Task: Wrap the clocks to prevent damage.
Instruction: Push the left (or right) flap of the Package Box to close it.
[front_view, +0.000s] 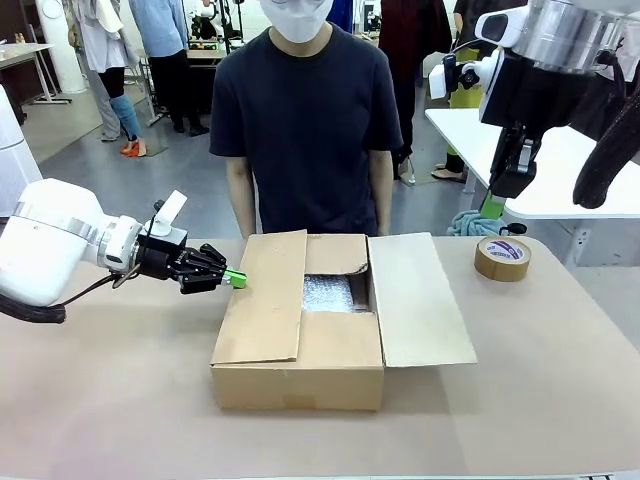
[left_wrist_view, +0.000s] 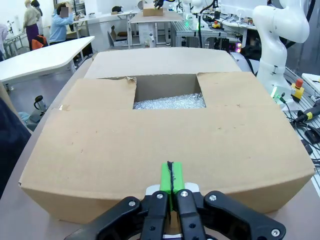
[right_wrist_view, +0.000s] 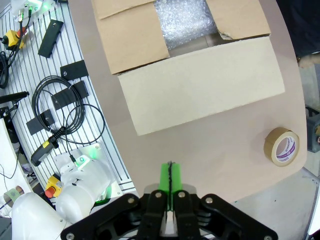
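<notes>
1. The box, ahead of my left gripper: inside mostly covered by its flaps. One patch of bubble wrap shows; whatever lies beneath it is hidden.
2. The tape roll, below and beside my right gripper: label print too small to read.
3. The person, to the side of the box from both my grippers: hands down behind the table's far edge, head cut off by the top edge.
4. My right arm: cut off at the top edge.

Box on table middle, bubble wrap inside it; tape roll right of box, person behind table
</notes>
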